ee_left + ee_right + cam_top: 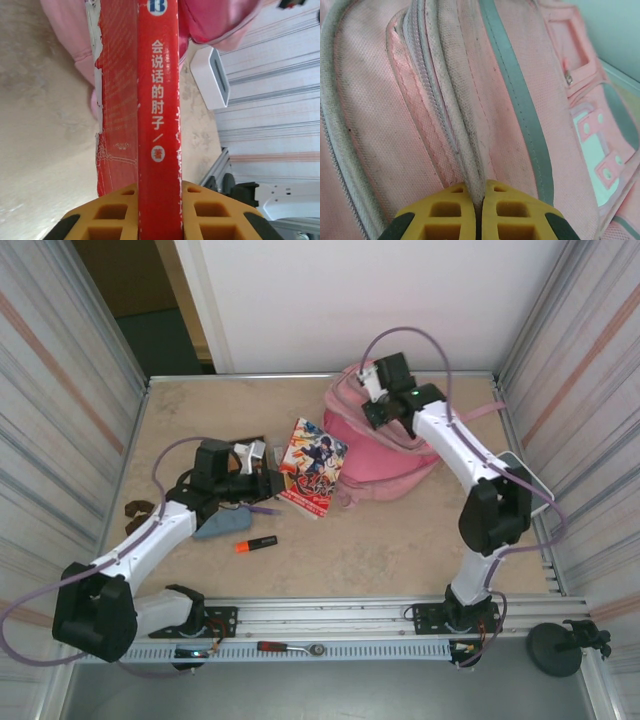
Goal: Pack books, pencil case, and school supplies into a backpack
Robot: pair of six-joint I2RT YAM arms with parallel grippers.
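Note:
The red comic book (pixel 315 468) is held up in the air, left of the pink backpack (pixel 395 455). My left gripper (pixel 268 481) is shut on its near edge. In the left wrist view the red spine (pixel 157 125) stands clamped between the yellow fingers (pixel 205 210). My right gripper (pixel 377 392) is at the backpack's top, shut on a grey-piped fold beside the zipper (pixel 465 155). The blue-grey pencil case (pixel 222 527), the orange-and-black marker (pixel 256 543) and the purple pen (pixel 264 509) lie under the left arm. A dark-covered book (pixel 240 443) peeks out behind that arm.
A grey-white box (pixel 528 480) leans at the right wall, seen also in the left wrist view (pixel 212 75). A brown scrap (pixel 140 508) lies at the left. A red-handled tool (pixel 285 647) rests on the front rail. Striped walls close in both sides.

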